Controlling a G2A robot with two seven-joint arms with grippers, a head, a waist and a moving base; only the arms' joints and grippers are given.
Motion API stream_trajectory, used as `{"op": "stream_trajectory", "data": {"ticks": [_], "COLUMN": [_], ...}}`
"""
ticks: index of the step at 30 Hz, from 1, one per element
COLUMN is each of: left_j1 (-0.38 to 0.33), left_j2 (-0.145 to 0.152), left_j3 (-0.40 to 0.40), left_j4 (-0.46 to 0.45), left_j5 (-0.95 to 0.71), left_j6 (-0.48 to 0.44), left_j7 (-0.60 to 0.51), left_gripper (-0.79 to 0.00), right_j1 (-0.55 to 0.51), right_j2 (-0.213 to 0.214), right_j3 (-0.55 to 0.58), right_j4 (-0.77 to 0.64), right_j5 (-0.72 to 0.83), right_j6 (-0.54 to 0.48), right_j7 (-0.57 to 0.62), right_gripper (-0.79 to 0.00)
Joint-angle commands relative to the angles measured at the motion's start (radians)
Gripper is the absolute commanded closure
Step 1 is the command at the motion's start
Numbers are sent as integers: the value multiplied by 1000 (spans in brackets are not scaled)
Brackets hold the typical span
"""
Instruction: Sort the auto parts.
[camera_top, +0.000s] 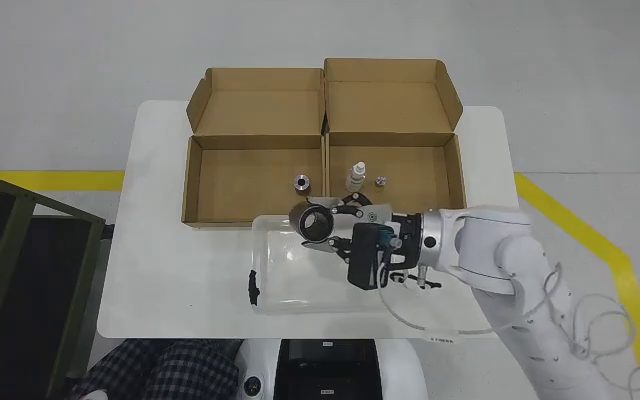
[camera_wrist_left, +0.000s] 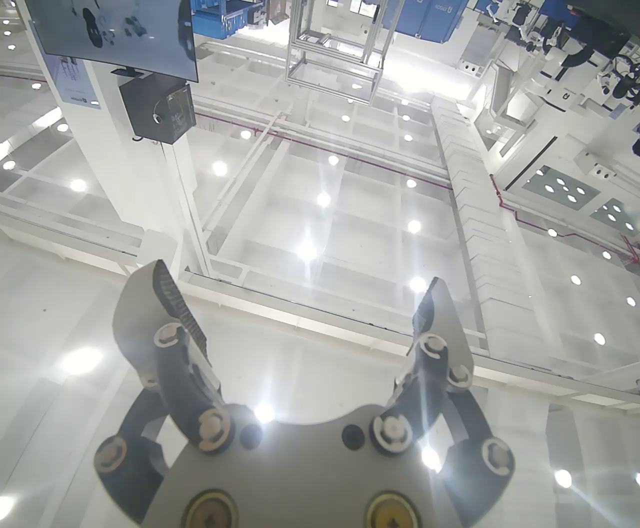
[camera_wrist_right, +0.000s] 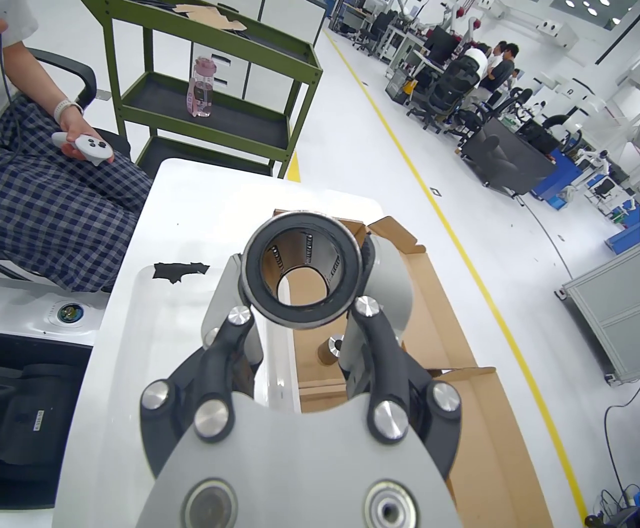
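Note:
My right gripper (camera_wrist_right: 300, 280) is shut on a black-rimmed metal bearing sleeve (camera_wrist_right: 302, 270), held over the clear tray (camera_top: 290, 290) near the front wall of the left cardboard box (camera_top: 215, 190). From above the sleeve (camera_top: 312, 221) shows as a dark ring at the tip of the right gripper (camera_top: 318, 224). Inside the left box lies a small metal cylinder (camera_top: 301, 183). The right box (camera_top: 452, 180) holds a small white bottle (camera_top: 357, 176) and a tiny metal nut (camera_top: 380, 181). My left gripper (camera_wrist_left: 300, 310) is open and points up at the ceiling, holding nothing.
A black flat part (camera_top: 254, 288) lies at the left end of the clear tray. Both box lids stand open toward the table's far side. A green cart (camera_wrist_right: 210, 80) and a seated person with a controller (camera_wrist_right: 82, 146) are beside the table's left end.

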Motion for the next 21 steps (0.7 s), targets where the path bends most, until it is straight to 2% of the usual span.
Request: {"op": "stream_trajectory", "data": {"ticks": [1, 21], "left_j1": [0, 0], "left_j2": [0, 0], "left_j3": [0, 0], "left_j4": [0, 0], "left_j5": [0, 0], "left_j6": [0, 0], "left_j7": [0, 0], "left_gripper": [-785, -785], "right_j1": [1, 30], "right_j2": [2, 14], "right_j3": [7, 36], "right_j4": [-5, -12], "right_j5": [2, 23], "right_j6": [2, 17], "right_j7": [-5, -24], "right_gripper": [0, 0]}}
